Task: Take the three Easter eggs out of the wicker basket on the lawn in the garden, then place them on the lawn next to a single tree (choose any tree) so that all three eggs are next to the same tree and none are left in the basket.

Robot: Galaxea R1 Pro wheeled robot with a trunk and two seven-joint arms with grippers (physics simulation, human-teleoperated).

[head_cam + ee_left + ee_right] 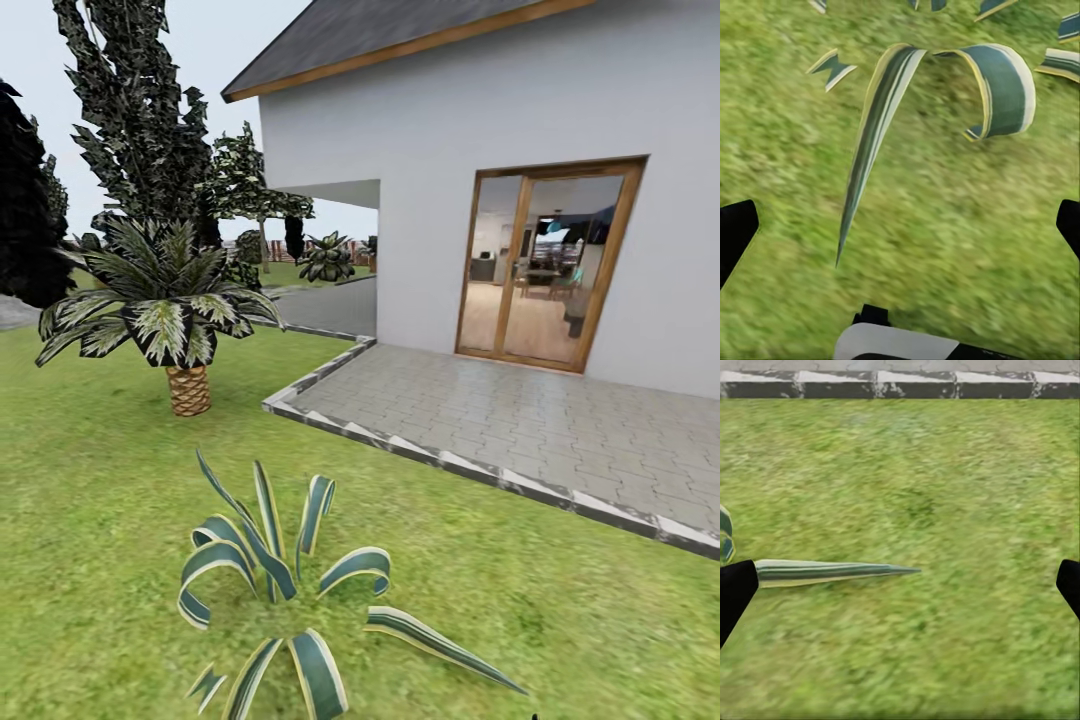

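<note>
Writing: no brand, label or lettering can be read anywhere in the three views.
Lawn: the lawn (90,520) fills the lower half and left of the head view, green with yellowish patches; it also lies under both wrist cameras.
Striped plant: a low plant with curling blue-green, cream-edged leaves (275,590) grows from the grass at lower centre of the head view, directly in front of the camera. In the left wrist view its leaves (881,120) arch across the upper half of the frame; in the right wrist view one pointed leaf (832,572) reaches in from the left edge.
Palm: a short palm (165,300) with a woven-looking trunk stands on the grass at left of centre.
Trees: a tall dark-leaved tree (140,110) rises behind the palm at upper left; a near-black conifer (25,200) sits at the far left edge.
Patio: a grey paved patio (520,430) with a stone kerb runs across the right of the head view; the kerb (900,384) lines the top of the right wrist view.
House: a white house (480,110) with a wood-framed glass door (545,265) occupies the upper right.
Left gripper: left gripper (900,225) fingers stand wide apart at the frame's two sides, holding nothing, over grass.
Right gripper: right gripper (900,585) fingers likewise spread wide, nothing between them.
</note>
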